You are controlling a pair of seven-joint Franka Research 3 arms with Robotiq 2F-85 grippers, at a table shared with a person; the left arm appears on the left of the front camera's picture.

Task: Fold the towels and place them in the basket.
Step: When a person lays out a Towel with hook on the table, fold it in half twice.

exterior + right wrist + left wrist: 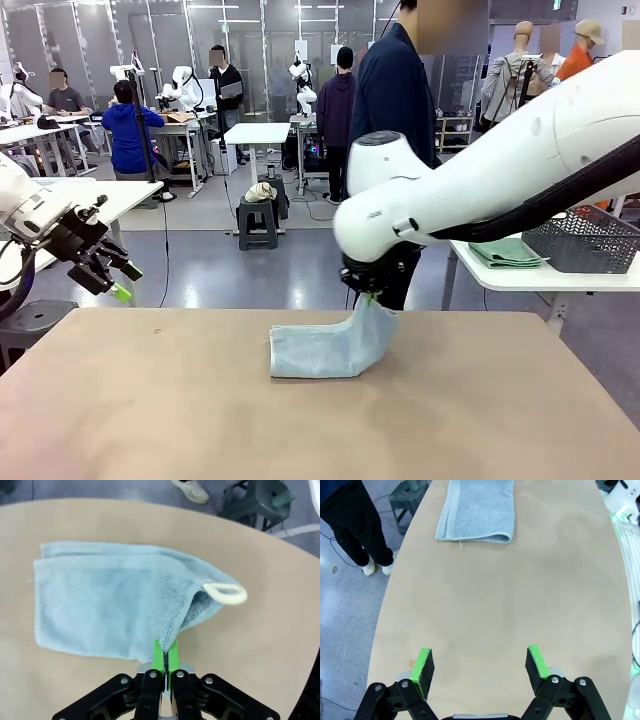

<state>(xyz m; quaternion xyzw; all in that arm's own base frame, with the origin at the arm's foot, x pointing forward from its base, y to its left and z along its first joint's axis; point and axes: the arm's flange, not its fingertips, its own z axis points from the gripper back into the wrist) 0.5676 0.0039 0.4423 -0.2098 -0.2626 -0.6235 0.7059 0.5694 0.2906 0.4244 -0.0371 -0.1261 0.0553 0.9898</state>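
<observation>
A pale blue-grey towel [322, 348] lies folded near the far middle of the tan table [200, 420], its right end lifted. My right gripper [372, 297] is shut on that raised corner, and in the right wrist view the green pads [158, 656] pinch the cloth [105, 610] beside its white loop [226, 593]. My left gripper [108, 277] hangs open off the table's left side; its wrist view shows the spread fingers [424, 666] above bare tabletop with the towel [480, 511] farther off. The dark grey basket [585, 240] stands on a white side table at the right.
A green cloth [505, 252] lies beside the basket on the white side table [520, 278]. A person in dark clothes [392, 90] stands beyond the far edge of the table. A dark stool [32, 322] is by the table's left corner.
</observation>
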